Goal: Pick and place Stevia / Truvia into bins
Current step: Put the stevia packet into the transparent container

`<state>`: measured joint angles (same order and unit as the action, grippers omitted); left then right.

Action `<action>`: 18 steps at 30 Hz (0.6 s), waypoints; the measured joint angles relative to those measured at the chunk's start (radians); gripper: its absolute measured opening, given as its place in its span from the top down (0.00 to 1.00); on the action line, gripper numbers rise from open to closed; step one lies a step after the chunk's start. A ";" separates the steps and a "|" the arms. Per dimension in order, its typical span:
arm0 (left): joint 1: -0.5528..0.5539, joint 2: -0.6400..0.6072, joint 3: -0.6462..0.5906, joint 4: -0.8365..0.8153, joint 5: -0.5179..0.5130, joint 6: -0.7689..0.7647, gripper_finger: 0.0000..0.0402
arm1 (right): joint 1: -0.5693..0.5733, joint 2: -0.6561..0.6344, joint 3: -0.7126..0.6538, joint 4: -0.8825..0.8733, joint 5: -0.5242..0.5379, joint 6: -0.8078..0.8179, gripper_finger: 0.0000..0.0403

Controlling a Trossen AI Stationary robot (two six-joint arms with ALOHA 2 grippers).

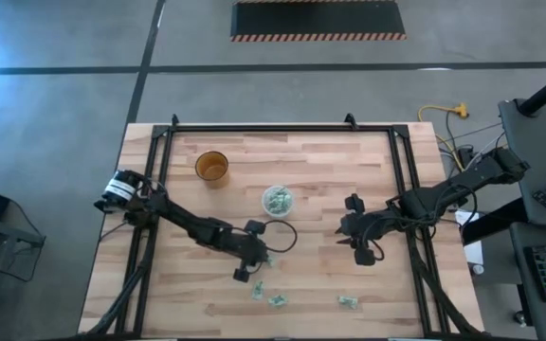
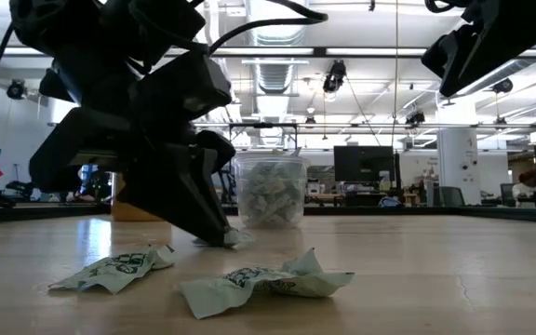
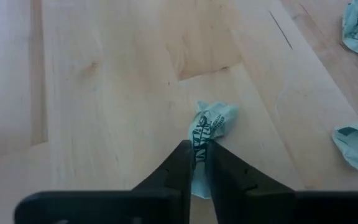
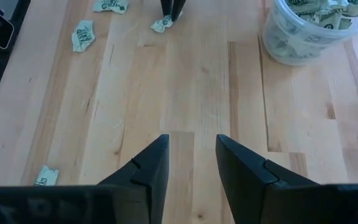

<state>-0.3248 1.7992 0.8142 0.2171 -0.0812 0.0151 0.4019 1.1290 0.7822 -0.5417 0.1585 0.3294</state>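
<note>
Wood surface: pale butcher-block table (image 1: 311, 189) with a black metal frame around it; every place below is given from the translucent cup.
Amber cup: round amber-brown plastic cup (image 1: 212, 167), left of the translucent cup and a little farther back, standing apart from it.
Left arm: dark jointed arm reaching in from the table's left edge, its left gripper (image 1: 263, 256) down at the table just in front of the translucent cup and slightly left.
Left gripper state: fingers (image 3: 180, 168) drawn narrow, pinching a crumpled pale green and white paper sachet (image 3: 209, 134) that lies on the wood; in the low view the fingertips meet the sachet (image 2: 233, 238) at table level.
Translucent cup: small round whitish plastic cup (image 1: 277, 201) near the table's middle, upright, holding a heap of the same green and white sachets (image 2: 270, 191).
Loose sachets, near front: two crumpled packets in front of the translucent cup, one (image 1: 257, 292) left of the other (image 1: 277, 302), well apart from the cup.
Loose sachet, right front: one more packet (image 1: 349, 302) in front of the translucent cup and to its right, alone.
Right arm: dark arm coming from the table's right edge, its right gripper (image 1: 342, 234) right of the translucent cup and a bit nearer the front, above bare wood.
Right gripper state: fingers (image 4: 145, 171) parted with a clear gap, holding nothing.
</note>
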 joint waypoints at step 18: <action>0.000 -0.052 0.092 0.003 -0.341 0.177 0.99 | 0.000 0.001 0.000 0.000 0.000 0.000 0.71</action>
<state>-0.3248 1.7475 0.9062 0.2203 -0.4220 0.1917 0.4015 1.1297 0.7822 -0.5419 0.1585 0.3290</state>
